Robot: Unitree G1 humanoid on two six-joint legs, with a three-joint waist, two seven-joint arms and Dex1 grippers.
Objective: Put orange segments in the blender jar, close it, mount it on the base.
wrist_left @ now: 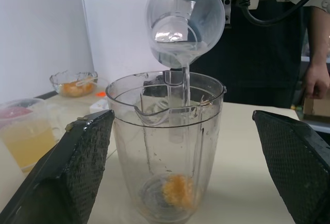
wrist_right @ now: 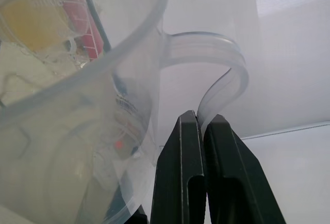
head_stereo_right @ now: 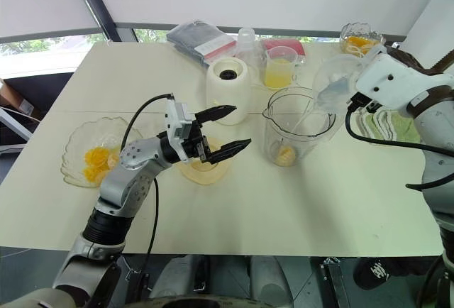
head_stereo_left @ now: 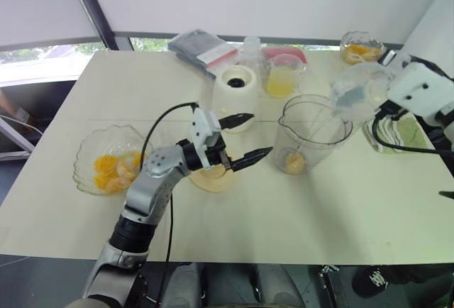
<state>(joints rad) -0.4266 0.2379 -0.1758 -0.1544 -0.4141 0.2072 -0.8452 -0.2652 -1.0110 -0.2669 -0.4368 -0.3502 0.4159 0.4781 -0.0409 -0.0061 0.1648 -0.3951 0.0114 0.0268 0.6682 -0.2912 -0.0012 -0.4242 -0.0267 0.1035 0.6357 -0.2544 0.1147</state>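
Above the blender jar, the right pincer grips a clear measuring cup by its handle, pouring what looks like water. Beside the jar, the left pincer gapes wide. An orange segment lies inside.

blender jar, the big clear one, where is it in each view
Left eye: clear plastic blender jar right of centre, beside the cream-white base.
Right eye: jar right of centre, same base to its left.
Left wrist: jar central, between the black fingers.
Right wrist: cannot tell.
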